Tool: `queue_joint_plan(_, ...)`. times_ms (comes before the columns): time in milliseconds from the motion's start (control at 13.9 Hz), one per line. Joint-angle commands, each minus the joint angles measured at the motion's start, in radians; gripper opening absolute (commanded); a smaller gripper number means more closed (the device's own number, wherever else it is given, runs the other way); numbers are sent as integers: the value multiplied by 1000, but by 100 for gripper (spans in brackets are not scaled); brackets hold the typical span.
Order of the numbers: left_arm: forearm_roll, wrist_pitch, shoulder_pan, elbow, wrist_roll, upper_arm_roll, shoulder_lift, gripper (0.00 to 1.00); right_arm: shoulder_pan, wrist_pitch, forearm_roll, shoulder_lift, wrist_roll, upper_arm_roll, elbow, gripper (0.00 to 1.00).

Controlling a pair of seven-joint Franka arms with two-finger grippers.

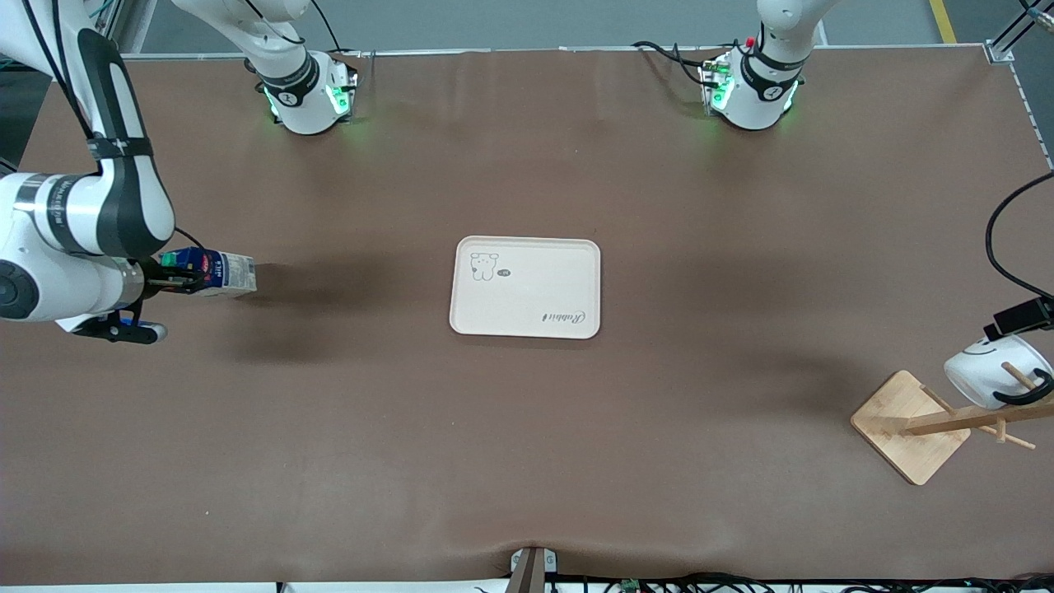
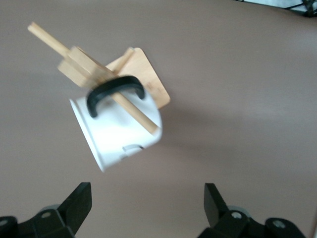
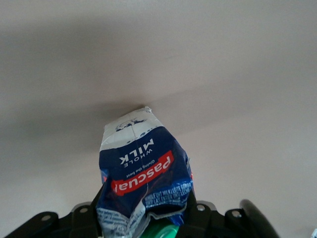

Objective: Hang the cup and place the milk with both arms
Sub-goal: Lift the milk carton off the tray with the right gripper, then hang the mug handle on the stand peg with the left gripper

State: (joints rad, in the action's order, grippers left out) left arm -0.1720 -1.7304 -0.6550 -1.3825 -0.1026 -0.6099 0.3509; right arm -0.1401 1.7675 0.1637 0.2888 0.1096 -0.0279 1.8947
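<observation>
The right claw (image 1: 177, 280) is closed on the milk (image 1: 216, 273) and holds it in the air over the table (image 1: 527, 428) toward the right arm's end. The carton hangs slightly tilted, green cap at the claw and pale bottom pointing down. In the right wrist view the fingers press on the crumpled upper part of the milk (image 3: 143, 178) near the cap, with the red label band and the words WHOLE MILK showing, and the bare table below.

The left claw (image 2: 146, 208) is spread wide, and nothing sits between its two fingers (image 2: 79, 201). It is over the table at the left arm's end, just beside the cup (image 2: 119, 131) but apart from it. In the front view only a black part of the left claw (image 1: 1023, 317) shows at the frame's edge, above the cup (image 1: 984, 371).

The cup hangs tilted on the rack (image 1: 939, 422): a wooden peg (image 2: 133, 111) passes through its black handle (image 2: 111, 91), and its open mouth faces sideways. Part of the drawn face shows on its side. The rack's square base (image 1: 902, 427) rests on the table, nearer the front camera than the tray and well apart from it.

The tray lies flat in the middle of the table, pale, with a small bear drawing in one corner.
</observation>
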Motion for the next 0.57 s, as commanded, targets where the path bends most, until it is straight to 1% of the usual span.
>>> queue_joint_plan(0,13,92,-5,-10,-92,-54,-62,100,-42,70,17,-80,54,-23,127,0)
queue_joint_plan(215,6,132,-6,-9,-106,-88,-101,100,-56,72,16,-79,84,-24,129,0)
queue_joint_plan(287,3,141,-5,-7,-101,-90,-116,100,-59,70,16,-79,84,-24,130,29)
queue_joint_plan(359,6,152,-6,-6,-91,-93,-125,100,-59,72,16,-79,82,-24,141,54)
queue_joint_plan(503,6,214,-6,-4,-92,-128,-133,100,-58,67,16,-79,82,-26,142,100)
